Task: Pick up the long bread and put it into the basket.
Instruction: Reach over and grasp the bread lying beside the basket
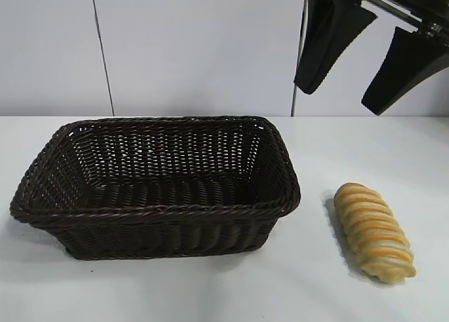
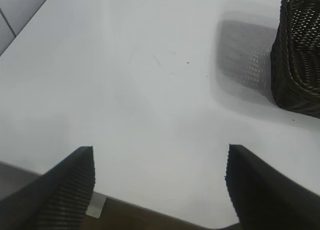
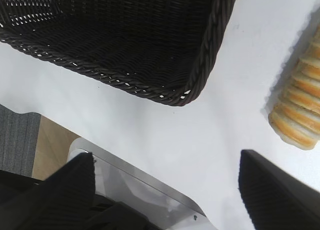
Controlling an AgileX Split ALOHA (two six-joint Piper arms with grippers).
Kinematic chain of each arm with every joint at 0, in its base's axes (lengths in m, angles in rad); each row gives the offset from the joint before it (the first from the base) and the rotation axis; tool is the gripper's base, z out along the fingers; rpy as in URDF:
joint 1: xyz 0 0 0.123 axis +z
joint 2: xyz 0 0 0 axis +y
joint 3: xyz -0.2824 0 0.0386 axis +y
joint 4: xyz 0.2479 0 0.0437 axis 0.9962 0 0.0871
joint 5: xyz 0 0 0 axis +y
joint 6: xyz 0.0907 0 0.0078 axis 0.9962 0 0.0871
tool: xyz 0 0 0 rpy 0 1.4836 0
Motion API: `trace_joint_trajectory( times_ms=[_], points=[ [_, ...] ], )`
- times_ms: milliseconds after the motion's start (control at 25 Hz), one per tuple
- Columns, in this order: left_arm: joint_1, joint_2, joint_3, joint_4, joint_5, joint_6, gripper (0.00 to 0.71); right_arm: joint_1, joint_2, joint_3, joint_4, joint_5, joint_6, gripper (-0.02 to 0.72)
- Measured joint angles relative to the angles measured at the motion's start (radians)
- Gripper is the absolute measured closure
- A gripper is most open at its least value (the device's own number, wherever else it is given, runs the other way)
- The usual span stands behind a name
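The long bread (image 1: 373,232) is lying on the table (image 1: 316,294) just right of the basket (image 1: 154,210). The right gripper (image 1: 351,73) is hanging above, fingers spread and empty; the left gripper (image 2: 160,185) is likewise spread.

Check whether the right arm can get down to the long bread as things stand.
Probably yes. The right pincer hangs open above the table, the long bread lies in the open beside the basket, apart from it, and nothing stands between.

Looks like a robot lab setup
Bare white bench (image 1: 210,294), plain panelled wall (image 1: 196,48) behind it, black robot arm overhead.
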Motion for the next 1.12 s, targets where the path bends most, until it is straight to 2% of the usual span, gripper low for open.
trace_joint_trajectory(
  times_ms=[560, 760, 1120],
  points=[
    [0.0, 0.0, 0.0, -0.001, 0.0, 0.0, 0.177, 0.0, 0.0, -0.006, -0.006, 0.003, 0.0, 0.16],
    [0.0, 0.0, 0.0, -0.001, 0.0, 0.0, 0.177, 0.0, -0.009, -0.109, -0.012, 0.008, 0.011, 0.16],
    [0.0, 0.0, 0.0, -0.002, 0.0, 0.001, 0.177, 0.0, -0.042, -0.346, -0.122, 0.017, 0.11, 0.16]
  ],
)
